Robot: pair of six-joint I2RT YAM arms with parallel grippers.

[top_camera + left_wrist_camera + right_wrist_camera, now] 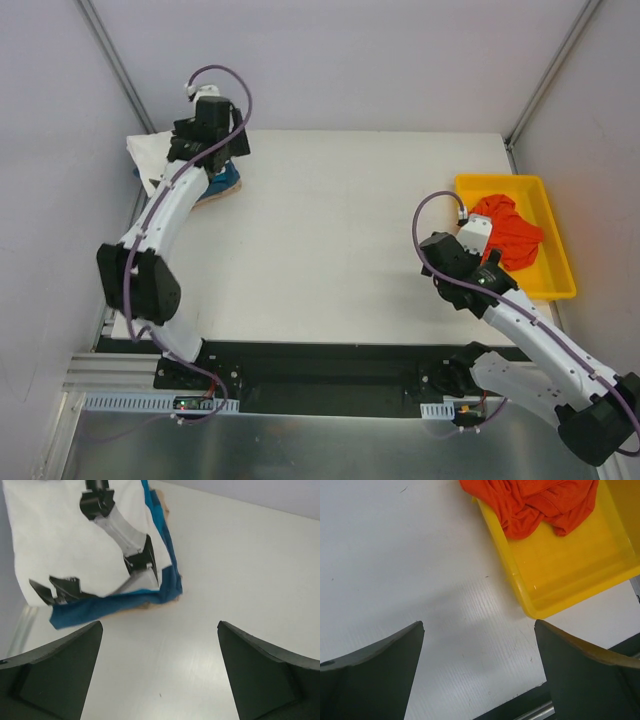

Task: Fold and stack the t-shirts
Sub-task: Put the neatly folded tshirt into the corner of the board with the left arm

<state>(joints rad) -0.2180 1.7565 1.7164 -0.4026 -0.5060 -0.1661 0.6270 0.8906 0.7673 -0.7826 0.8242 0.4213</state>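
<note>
A folded stack of t-shirts lies at the table's far left corner: a white one with black print (60, 545) on top, a teal-blue one (100, 611) under it, and a tan edge (169, 601) showing at the bottom. In the top view the stack (150, 160) is partly hidden by my left arm. My left gripper (159, 626) is open and empty, above bare table just beside the stack; it also shows in the top view (212, 150). An orange-red t-shirt (535, 500) lies crumpled in the yellow tray (560, 585). My right gripper (479, 624) is open and empty, over the table left of the tray's near corner.
The yellow tray (560, 270) stands at the table's right edge with the orange-red shirt (512, 232) across its middle. The table's near edge (520, 700) and a black rail are just below my right gripper (480, 262). White walls enclose the table.
</note>
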